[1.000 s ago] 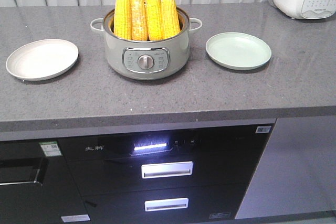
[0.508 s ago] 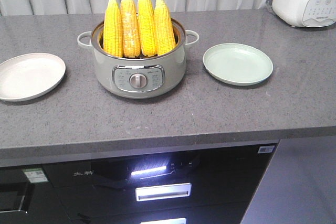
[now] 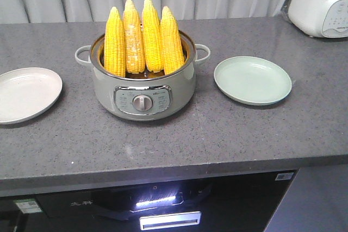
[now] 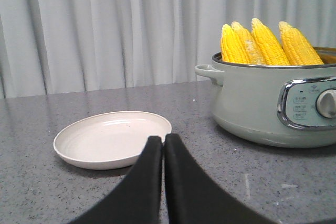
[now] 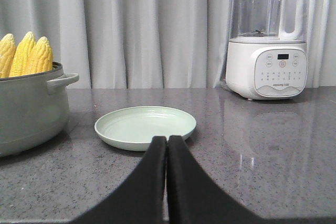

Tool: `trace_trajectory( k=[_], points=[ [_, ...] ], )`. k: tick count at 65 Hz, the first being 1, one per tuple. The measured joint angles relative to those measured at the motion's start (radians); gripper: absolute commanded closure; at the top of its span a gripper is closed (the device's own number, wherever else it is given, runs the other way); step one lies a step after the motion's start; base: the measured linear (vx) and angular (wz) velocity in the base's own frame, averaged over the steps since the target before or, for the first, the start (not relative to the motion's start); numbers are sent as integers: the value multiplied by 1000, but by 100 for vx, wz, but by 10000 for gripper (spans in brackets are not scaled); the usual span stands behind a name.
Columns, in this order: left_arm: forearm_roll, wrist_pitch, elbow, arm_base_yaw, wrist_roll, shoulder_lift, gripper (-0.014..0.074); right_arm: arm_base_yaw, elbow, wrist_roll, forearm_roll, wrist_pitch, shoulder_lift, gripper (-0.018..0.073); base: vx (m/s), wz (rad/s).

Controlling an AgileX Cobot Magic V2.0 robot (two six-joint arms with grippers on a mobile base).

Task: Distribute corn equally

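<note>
Several yellow corn (image 3: pixel 144 39) cobs stand upright, tips up, in a grey-green electric pot (image 3: pixel 144 88) at the middle of the counter. The corn (image 4: pixel 268 43) also shows at the right of the left wrist view, and the corn (image 5: pixel 26 55) at the left edge of the right wrist view. A white plate (image 3: pixel 24 93) lies left of the pot, a pale green plate (image 3: pixel 253 80) lies right of it; both hold nothing. My left gripper (image 4: pixel 163 139) is shut, low before the white plate (image 4: pixel 113 137). My right gripper (image 5: pixel 167 140) is shut, low before the green plate (image 5: pixel 145 126). Neither gripper shows in the front view.
A white blender-type appliance (image 3: pixel 321 6) stands at the counter's back right, seen as the appliance (image 5: pixel 268 40) behind the green plate. Grey curtains hang behind the counter. The counter's front edge (image 3: pixel 163 172) runs above dark drawers.
The front view has drawn closer to the counter and tilted up, so pot and plates look larger and less of the drawers shows. Corn, pot and plates lie as before.
</note>
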Motion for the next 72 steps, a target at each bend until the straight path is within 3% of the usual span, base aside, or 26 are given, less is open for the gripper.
trace_trajectory(
  k=[72],
  points=[
    [0,0,0,0,0,0,603,0,0,0,0,0,0,570,6,0]
  ],
)
